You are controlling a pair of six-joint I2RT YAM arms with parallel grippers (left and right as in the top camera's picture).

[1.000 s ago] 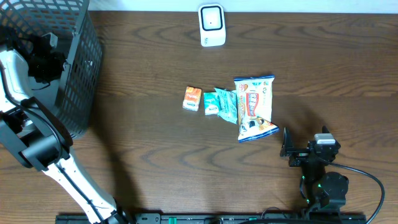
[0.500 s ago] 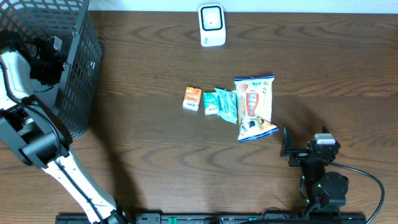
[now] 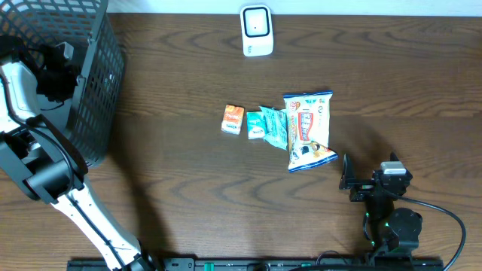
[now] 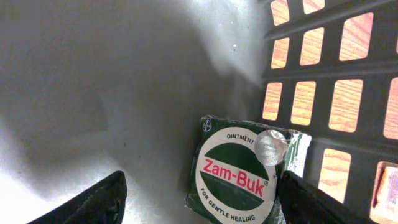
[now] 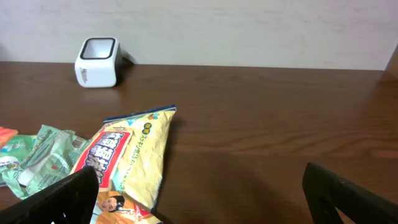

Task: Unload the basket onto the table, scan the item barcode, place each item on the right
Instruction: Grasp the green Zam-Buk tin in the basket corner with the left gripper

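A green Zam-Buk ointment box (image 4: 239,171) lies on the pale floor of the black mesh basket (image 3: 102,90), close to its wall. My left gripper (image 4: 202,186) is inside the basket and stands open just above the box, with the box nearer its right finger and untouched. In the overhead view the left gripper (image 3: 56,71) sits within the basket rim. The white barcode scanner (image 3: 257,31) stands at the table's far edge. My right gripper (image 3: 348,178) rests open near the front right, with nothing between its fingers (image 5: 68,193).
In the middle of the table lie an orange packet (image 3: 233,120), a teal packet (image 3: 269,126) and a yellow snack bag (image 3: 308,129). The snack bag (image 5: 134,155) lies just ahead of the right gripper, the scanner (image 5: 97,62) beyond it.
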